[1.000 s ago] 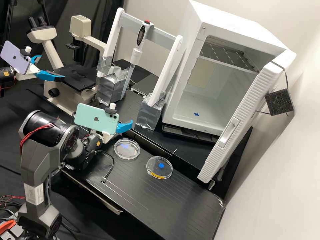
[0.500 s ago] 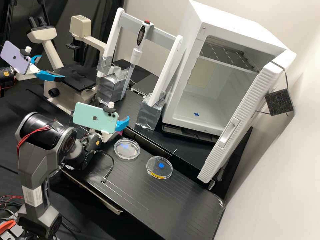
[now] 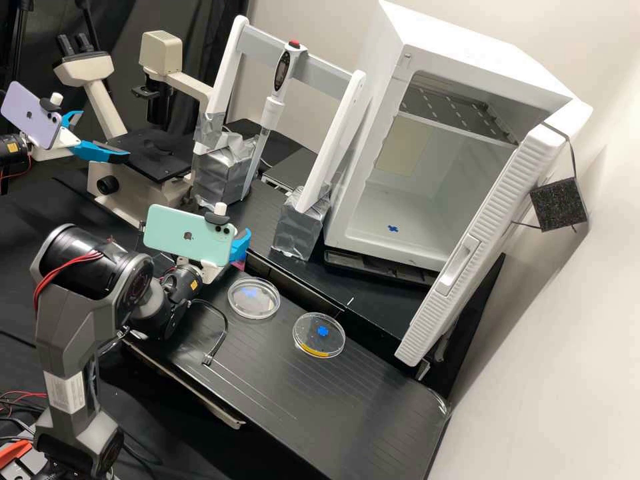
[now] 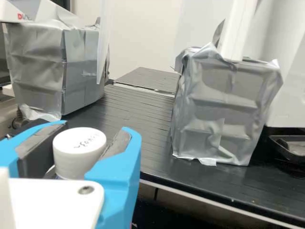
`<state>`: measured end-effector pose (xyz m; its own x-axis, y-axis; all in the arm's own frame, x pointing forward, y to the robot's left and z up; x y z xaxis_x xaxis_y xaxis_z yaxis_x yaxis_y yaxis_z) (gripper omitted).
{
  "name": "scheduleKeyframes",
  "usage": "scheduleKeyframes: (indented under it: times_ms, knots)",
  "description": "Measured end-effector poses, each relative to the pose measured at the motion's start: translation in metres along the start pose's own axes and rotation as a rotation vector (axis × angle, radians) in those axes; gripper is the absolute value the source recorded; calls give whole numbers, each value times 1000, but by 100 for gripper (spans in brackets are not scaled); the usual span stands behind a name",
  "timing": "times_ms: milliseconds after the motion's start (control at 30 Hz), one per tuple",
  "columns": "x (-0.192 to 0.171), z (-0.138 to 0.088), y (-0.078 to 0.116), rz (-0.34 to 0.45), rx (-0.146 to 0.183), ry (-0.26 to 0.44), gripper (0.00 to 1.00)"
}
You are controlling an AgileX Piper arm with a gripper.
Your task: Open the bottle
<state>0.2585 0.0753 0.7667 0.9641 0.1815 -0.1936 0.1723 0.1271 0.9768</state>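
High view: gripper (image 3: 241, 245) is hovering near the bench's far edge, a green phone (image 3: 190, 235) mounted over it and partly hiding it. Two lidded clear dishes are lying flat on the black bench (image 3: 320, 407), well apart from the freezer's interior: one (image 3: 254, 298) nearer the gripper, the other (image 3: 319, 335) showing a blue mark and yellow strip. White cabinet (image 3: 373, 120) is standing behind, door (image 3: 493, 227) hanging open. Pipette (image 3: 273, 107) is leaning on the white frame (image 3: 343, 127); microscope (image 3: 153, 150) is standing left of it.
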Motion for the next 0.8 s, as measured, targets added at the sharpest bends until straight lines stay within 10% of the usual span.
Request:
scheduleKeyframes:
  times_ms: [800]
  knots:
    - [-1, 0, 3, -9, 20, 25, 0]
